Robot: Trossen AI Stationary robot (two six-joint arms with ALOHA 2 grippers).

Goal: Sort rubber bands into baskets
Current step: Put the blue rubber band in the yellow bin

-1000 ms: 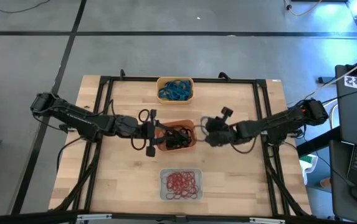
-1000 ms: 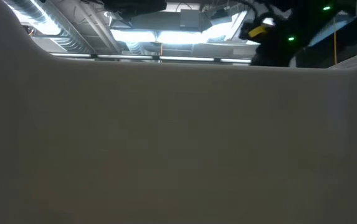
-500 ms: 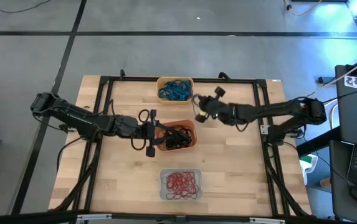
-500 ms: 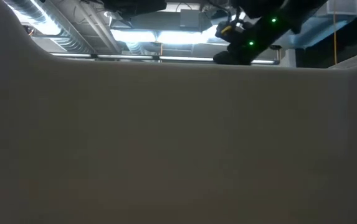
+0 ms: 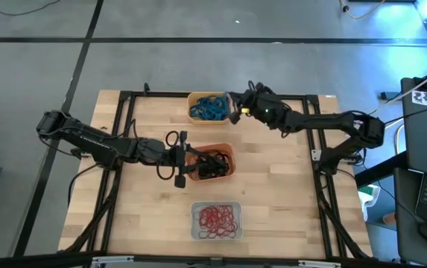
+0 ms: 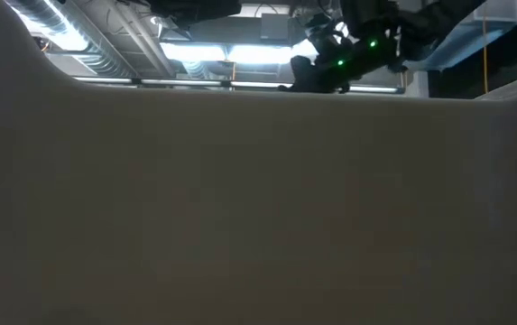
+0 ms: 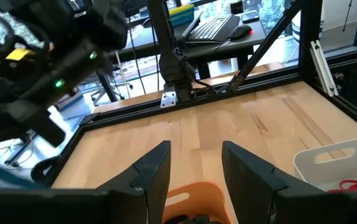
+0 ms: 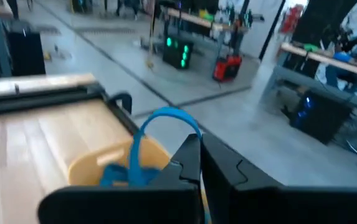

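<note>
From straight overhead, the high camera takes in my whole worktop (image 5: 153, 216), my left arm at frame left, my right at frame right. The low camera sits against a pale wall (image 6: 240, 208) filling most of its frame; ceiling lights show along the top. My left wrist camera looks close across the red-orange basket (image 7: 194, 196). My right wrist camera and the high view share the yellow-orange basket (image 8: 97, 165).
</note>
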